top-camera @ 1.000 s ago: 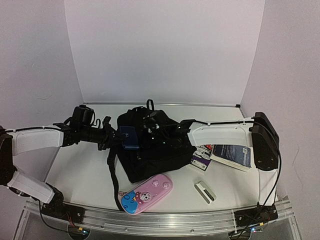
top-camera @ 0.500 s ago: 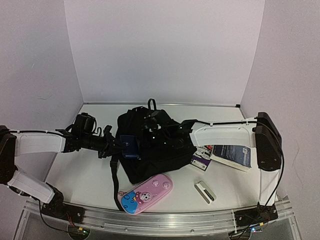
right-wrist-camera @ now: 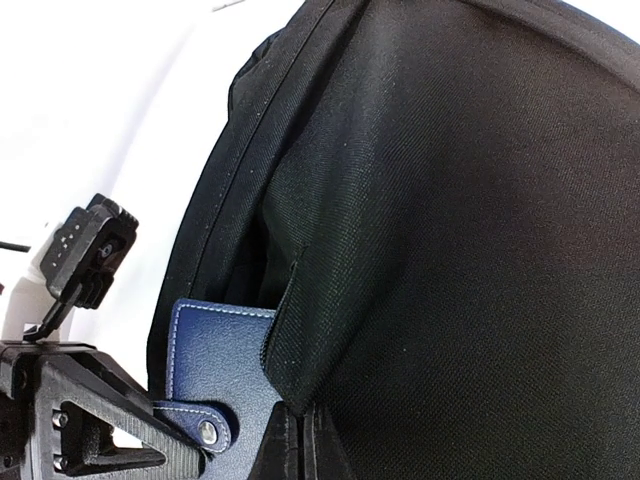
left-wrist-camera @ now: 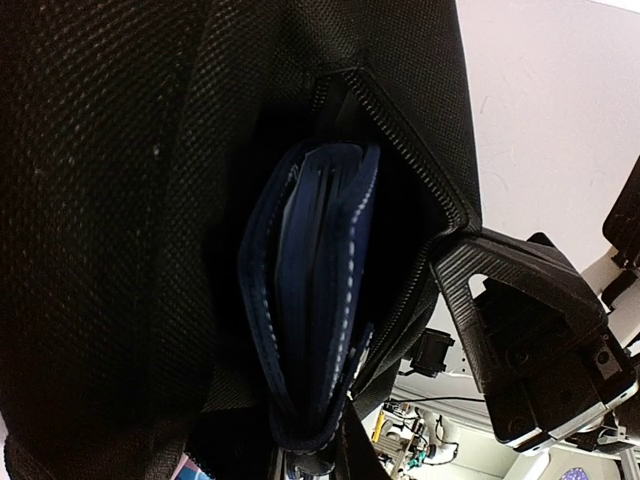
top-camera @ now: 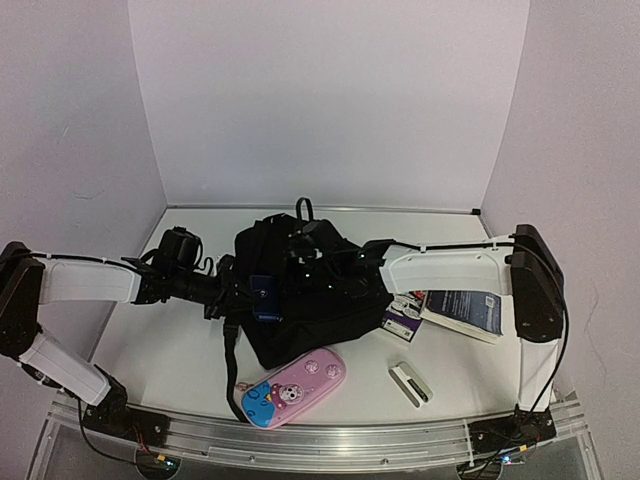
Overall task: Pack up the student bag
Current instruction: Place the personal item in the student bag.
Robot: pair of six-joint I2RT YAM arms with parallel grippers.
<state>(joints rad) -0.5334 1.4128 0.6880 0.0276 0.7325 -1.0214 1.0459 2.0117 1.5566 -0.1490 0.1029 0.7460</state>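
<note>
At the middle of the bench [top-camera: 165,350], in the top view, the student bag [top-camera: 310,315] is seen lying as a black heap. The left pincer [top-camera: 247,296] is closed narrowly on a navy wallet [top-camera: 264,298], which is held against the bag's left side. The right pincer [top-camera: 306,254] is clamped shut on the edge of the bag's open pocket. A pink-and-blue pencil case [top-camera: 293,388] is laid just in front of the bag, and a book [top-camera: 462,312] and a small white object [top-camera: 411,383] are placed to its right.

In the left wrist view, the wallet [left-wrist-camera: 315,300] is shown edge-on, partly pushed into an open zipped pocket of the bag [left-wrist-camera: 120,200]. The pocket's zip edge is drawn taut to the right pincer [left-wrist-camera: 455,245], which is clamped tight on it.

In the right wrist view, the wallet [right-wrist-camera: 215,350] is seen half tucked under the bag's fabric [right-wrist-camera: 450,250] and gripped at its snap tab by the left pincer [right-wrist-camera: 190,432].
</note>
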